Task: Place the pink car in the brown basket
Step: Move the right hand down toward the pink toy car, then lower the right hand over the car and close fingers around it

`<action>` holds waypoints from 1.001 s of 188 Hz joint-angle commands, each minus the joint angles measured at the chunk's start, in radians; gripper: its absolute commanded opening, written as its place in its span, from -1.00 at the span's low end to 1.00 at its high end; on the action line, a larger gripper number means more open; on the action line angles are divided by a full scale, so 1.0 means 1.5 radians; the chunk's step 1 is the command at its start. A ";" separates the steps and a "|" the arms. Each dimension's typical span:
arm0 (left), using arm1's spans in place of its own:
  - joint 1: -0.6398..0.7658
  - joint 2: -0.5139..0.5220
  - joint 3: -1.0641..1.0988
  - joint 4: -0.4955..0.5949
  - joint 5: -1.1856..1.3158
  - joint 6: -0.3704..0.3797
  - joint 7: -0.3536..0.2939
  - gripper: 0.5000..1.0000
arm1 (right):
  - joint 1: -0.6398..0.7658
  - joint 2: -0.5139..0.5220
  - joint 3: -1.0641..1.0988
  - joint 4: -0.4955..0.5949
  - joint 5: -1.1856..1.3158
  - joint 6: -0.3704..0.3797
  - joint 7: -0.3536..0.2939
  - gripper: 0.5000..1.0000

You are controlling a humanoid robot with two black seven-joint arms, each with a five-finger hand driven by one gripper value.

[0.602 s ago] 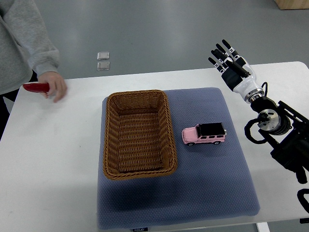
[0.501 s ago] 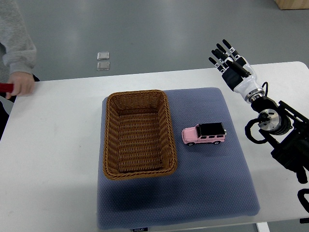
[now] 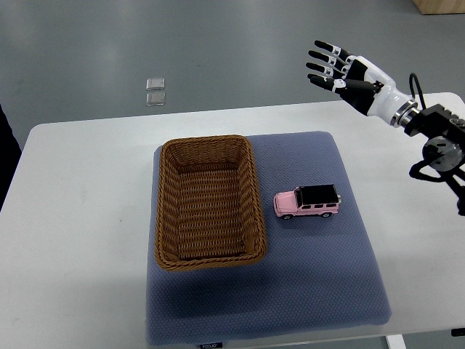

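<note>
Right robot hand (image 3: pixel 347 73) — fingers spread wide, holding nothing.

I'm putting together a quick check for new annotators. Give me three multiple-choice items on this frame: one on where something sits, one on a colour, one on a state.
1. Where is the pink car?
A. inside the brown basket
B. on the blue mat, right of the basket
C. on the bare white table

2. What colour is the car's roof?
A. black
B. white
C. pink

3. How is the right hand?
A. shut on the car
B. curled into a fist
C. open, fingers spread, holding nothing

Answers:
1 B: the car stands on the blue mat beside the brown basket, apart from its right rim.
2 A: the roof is black above a pink body.
3 C: the fingers are spread, up beyond the far table edge, well away from the car.
</note>
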 commanded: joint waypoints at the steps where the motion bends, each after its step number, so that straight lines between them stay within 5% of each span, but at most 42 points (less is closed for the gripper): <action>1: 0.000 0.000 0.000 -0.002 0.000 -0.001 0.000 1.00 | 0.062 -0.071 -0.068 0.080 -0.177 0.043 -0.025 0.65; 47: -0.008 0.000 0.000 -0.003 0.000 -0.001 0.000 1.00 | 0.155 -0.170 -0.310 0.255 -0.478 0.065 -0.039 0.65; 119: -0.008 0.000 -0.001 -0.004 0.000 0.001 0.000 1.00 | 0.128 -0.164 -0.348 0.254 -0.491 -0.010 -0.100 0.65; 188: -0.008 0.000 -0.001 -0.001 0.000 0.001 -0.001 1.00 | 0.084 -0.142 -0.342 0.252 -0.481 -0.046 -0.101 0.64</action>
